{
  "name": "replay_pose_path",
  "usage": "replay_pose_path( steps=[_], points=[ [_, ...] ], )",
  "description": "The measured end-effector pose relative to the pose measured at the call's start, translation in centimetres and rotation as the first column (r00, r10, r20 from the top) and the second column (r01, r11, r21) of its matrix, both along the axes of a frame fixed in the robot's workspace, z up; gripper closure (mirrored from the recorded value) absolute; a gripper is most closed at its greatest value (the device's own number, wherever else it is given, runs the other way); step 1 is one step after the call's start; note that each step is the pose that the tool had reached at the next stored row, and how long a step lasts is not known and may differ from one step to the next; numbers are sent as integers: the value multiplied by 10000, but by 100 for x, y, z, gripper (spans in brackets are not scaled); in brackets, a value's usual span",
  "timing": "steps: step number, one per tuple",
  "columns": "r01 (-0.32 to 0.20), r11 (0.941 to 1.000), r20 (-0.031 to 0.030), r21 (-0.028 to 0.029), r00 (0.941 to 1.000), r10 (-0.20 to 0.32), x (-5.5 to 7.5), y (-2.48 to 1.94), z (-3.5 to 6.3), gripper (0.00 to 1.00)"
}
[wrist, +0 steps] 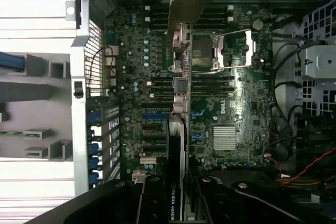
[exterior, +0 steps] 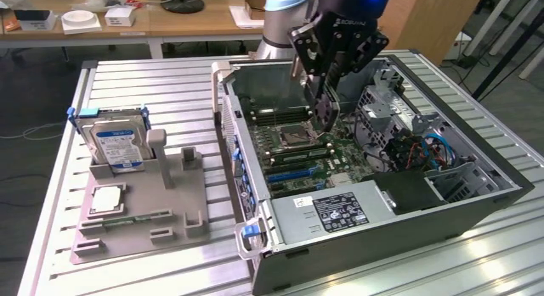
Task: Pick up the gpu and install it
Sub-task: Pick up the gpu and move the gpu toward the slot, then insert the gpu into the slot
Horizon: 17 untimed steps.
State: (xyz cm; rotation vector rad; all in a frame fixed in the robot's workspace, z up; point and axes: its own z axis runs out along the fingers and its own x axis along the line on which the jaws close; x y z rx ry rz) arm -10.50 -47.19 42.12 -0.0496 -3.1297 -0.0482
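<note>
My gripper (exterior: 324,86) is clenched on the gpu (exterior: 327,114), which hangs on edge over the motherboard (exterior: 293,157) inside the open computer case (exterior: 476,210). Its lower end is near the processor socket (exterior: 297,136). I cannot tell whether it touches the board. The hard drive (exterior: 114,143) stands in the grey tray (exterior: 183,210), well apart.

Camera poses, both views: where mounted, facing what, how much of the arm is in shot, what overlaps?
Exterior view: off the arm, raised, looking down at the open PC case and slatted table; the arm and gripper show, shut on the gpu.
Wrist view: on the wrist, looking along the gripper and gpu down onto the motherboard; the gripper's fingers show.
Shared: gripper, gpu, motherboard, CPU socket.
</note>
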Motion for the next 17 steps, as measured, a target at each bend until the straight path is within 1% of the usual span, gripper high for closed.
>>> replay_pose_path(
  steps=[2, 3, 17],
  points=[
    [-1, 10000, 0, 1, 10000, 1, 55, 0, -1, 74],
    [-1, 10000, 1, -1, 10000, 1, 59, 0, 0, 74],
    [1, 10000, 1, 0, 10000, -1, 59, 0, 0, 74]
  ],
)
